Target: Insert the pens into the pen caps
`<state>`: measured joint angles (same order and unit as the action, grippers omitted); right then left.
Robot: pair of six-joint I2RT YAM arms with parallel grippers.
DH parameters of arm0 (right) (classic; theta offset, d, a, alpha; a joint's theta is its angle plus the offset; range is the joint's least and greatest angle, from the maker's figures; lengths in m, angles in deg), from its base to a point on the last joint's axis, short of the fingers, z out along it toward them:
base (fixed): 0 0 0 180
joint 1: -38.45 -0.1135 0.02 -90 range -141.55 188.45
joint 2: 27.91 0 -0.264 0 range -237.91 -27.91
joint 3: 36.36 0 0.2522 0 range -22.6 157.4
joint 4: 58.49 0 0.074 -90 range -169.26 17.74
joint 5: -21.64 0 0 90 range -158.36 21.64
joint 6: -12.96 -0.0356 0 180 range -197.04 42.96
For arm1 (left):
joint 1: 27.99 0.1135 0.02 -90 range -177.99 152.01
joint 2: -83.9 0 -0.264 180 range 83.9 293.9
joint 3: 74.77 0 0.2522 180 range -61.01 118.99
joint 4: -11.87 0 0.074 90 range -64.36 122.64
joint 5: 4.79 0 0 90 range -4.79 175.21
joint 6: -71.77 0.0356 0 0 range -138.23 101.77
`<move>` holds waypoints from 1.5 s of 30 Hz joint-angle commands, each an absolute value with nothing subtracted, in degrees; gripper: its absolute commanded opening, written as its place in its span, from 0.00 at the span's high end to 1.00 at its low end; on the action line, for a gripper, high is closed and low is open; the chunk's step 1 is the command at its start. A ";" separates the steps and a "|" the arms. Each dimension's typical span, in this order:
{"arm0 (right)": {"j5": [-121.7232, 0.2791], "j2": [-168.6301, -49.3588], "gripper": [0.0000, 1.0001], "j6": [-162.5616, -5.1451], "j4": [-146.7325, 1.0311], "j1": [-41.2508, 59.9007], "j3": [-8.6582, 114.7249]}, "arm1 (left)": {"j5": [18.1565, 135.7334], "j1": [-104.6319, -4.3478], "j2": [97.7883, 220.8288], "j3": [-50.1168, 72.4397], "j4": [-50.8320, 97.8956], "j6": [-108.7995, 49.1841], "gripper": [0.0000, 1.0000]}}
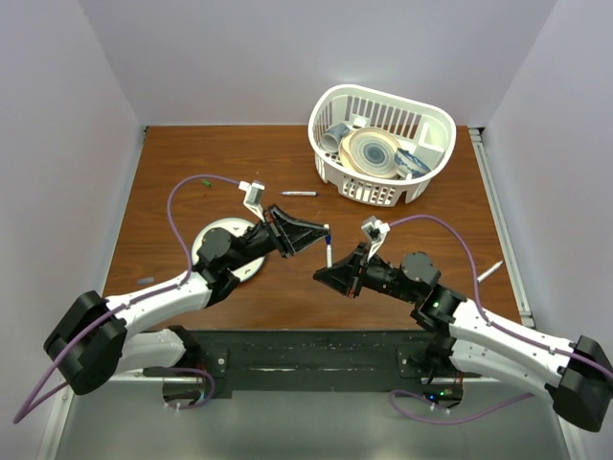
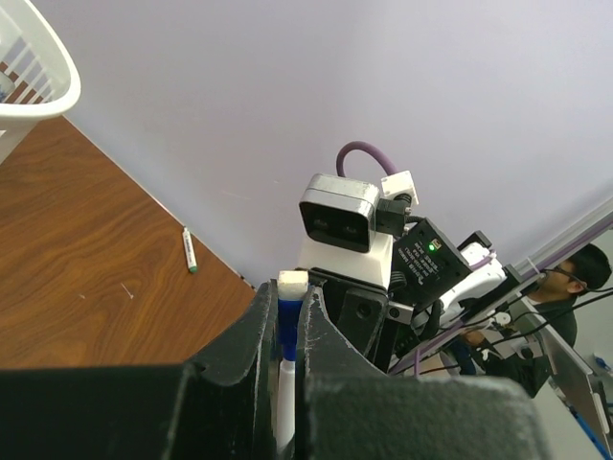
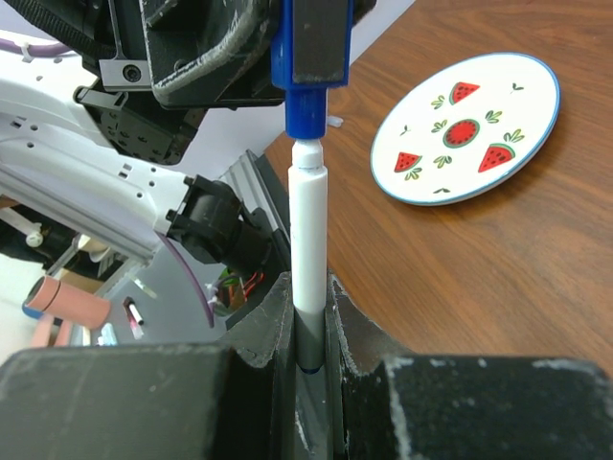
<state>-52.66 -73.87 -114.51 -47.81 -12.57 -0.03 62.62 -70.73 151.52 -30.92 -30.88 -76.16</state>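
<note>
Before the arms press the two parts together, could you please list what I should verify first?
1. Right gripper shut on the thin white pen: ok.
2. Left gripper shut on the small blue plastic cap: ok.
3. Pen in line with the cap, tip at its mouth: ok.
4. Pen fully seated: not ok, its narrow neck shows below the cap.
5. Both held apart from the round watermelon-patterned plate: ok.
6. Grip firm enough not to slip: cannot tell.

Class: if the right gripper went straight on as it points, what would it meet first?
Probably the left arm, behind its gripper: the white pen in the right gripper sits at the blue cap's mouth, off to the side.
</note>
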 commanded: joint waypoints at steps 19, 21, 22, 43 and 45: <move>-68.27 -76.16 1.00 -107.45 -55.29 -12.79 15.80 | 54.98 -74.84 154.99 -46.50 -46.06 -79.56 1.00; -69.49 -77.04 1.00 -106.92 -55.12 -12.79 16.77 | 55.06 -76.06 156.58 -48.00 -52.57 -82.64 1.00; -69.68 -77.91 1.00 -106.75 -54.77 -12.79 17.30 | 55.49 -76.85 157.98 -48.17 -53.89 -83.09 1.00; -74.68 -82.14 1.00 -96.29 -55.46 -11.65 25.92 | 56.02 -87.05 168.55 -50.29 -66.41 -86.17 1.00; -77.40 -82.58 1.00 -95.85 -57.04 -11.65 26.26 | 57.42 -88.28 166.18 -49.76 -62.71 -83.63 1.00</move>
